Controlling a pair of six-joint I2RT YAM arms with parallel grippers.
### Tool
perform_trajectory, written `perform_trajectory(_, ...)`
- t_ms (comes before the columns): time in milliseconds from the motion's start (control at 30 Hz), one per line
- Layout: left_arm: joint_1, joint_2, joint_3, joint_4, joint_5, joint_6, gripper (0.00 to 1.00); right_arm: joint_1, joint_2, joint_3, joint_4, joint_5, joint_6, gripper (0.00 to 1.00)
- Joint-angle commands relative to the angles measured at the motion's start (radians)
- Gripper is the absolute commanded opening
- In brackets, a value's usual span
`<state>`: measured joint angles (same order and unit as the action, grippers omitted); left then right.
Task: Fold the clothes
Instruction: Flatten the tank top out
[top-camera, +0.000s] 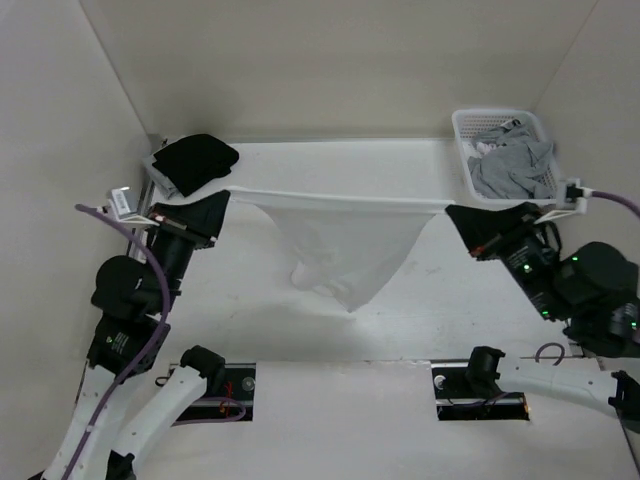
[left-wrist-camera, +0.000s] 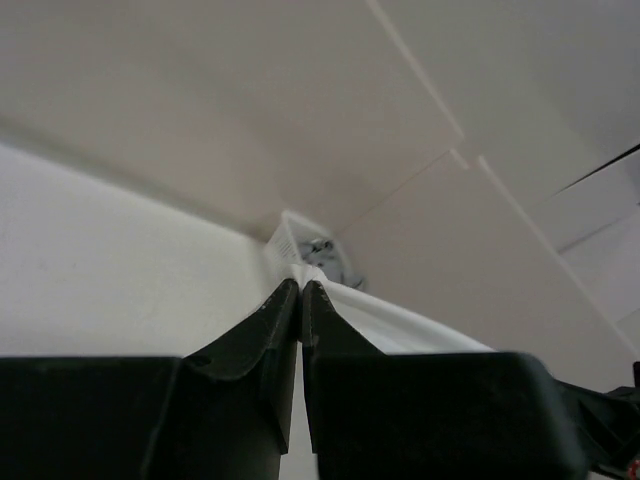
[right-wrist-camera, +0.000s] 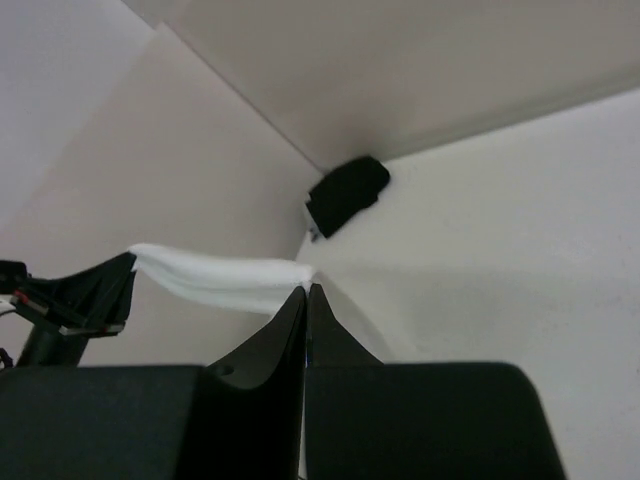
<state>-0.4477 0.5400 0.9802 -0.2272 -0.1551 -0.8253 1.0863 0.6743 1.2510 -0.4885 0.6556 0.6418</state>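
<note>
The white tank top (top-camera: 345, 245) hangs in the air above the table, stretched taut along its top edge between my two grippers, its lower part drooping to a point near the table's middle. My left gripper (top-camera: 226, 196) is shut on the garment's left corner; in the left wrist view the white fabric (left-wrist-camera: 400, 320) runs away from the pinched tips (left-wrist-camera: 300, 284). My right gripper (top-camera: 450, 211) is shut on the right corner, and the right wrist view shows the cloth (right-wrist-camera: 215, 278) leaving its closed tips (right-wrist-camera: 306, 288) toward the left arm.
A white basket (top-camera: 470, 150) with a grey garment (top-camera: 515, 165) stands at the back right corner. A black garment (top-camera: 195, 160) lies at the back left corner, also seen as a dark black garment (right-wrist-camera: 347, 193) in the right wrist view. Walls enclose the table on three sides.
</note>
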Motion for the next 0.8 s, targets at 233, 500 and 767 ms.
perform_trajectory(233,-0.027,0.018,0.091,-0.006,-0.034,0.003,0.03,0.171,0.105,0.128,-0.027,0.168,-0.215,0.0)
perform_trajectory(500,0.063,0.211,-0.037,0.121,-0.047,0.011,0.03,-0.287,0.24,-0.002,0.105,-0.297,-0.153,0.01)
perform_trajectory(767,0.203,0.511,0.187,0.256,0.049,-0.044,0.02,-0.598,0.51,0.24,0.234,-0.574,-0.146,0.0)
